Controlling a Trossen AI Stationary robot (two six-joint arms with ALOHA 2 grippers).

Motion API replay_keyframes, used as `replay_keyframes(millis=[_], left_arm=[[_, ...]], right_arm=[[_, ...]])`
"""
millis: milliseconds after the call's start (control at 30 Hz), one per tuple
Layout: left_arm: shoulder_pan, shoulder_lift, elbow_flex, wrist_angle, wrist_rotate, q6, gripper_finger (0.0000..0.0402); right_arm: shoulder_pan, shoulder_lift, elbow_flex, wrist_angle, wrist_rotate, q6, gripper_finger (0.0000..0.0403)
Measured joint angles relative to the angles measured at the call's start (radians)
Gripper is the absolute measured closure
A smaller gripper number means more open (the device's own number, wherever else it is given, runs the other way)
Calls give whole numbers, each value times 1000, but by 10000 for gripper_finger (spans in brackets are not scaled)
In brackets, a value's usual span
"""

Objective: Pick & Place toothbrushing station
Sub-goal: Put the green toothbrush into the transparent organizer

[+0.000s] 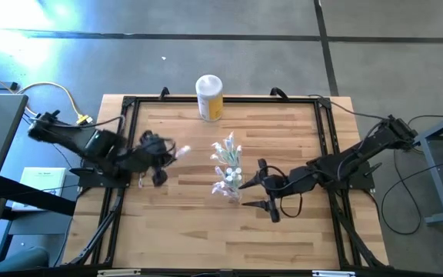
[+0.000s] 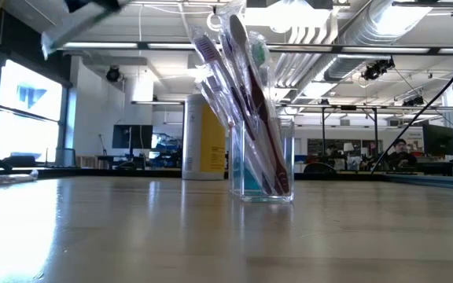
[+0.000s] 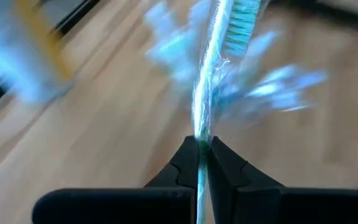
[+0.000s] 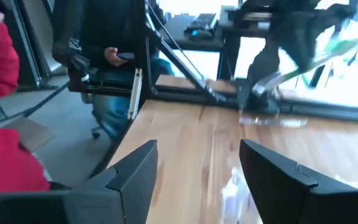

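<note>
Left of the cup [image 1: 233,185], left end effector [image 1: 177,151] pinching toothbrush [image 3: 211,93], bristles outward

Bright window glare upper left; both wrist views motion-blurred.

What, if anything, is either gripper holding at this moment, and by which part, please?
The left gripper has its jaws shut on a wrapped toothbrush with green bristles, pinched around the middle. The right gripper stands open and holds nothing.

No lettering seems readable, even on the yellow canister [image 1: 209,97].
</note>
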Motion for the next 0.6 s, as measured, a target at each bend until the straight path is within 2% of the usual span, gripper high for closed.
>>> replay_keyframes(millis=[133,333,467,600], left_arm=[[-157,20,-33,259,-36,98,398],[-297,129,-55,586,-61,236,398],[-333,223,-55,712,-65,296,398],[-329,296,-55,771,-70,345,398]], right_arm=[[-7,43,0,88,26,-125,183],[-22,139,0,295,25,-300,183],[-28,212,0,477,14,-371,183],[-29,283,0,608,15,-453,183]])
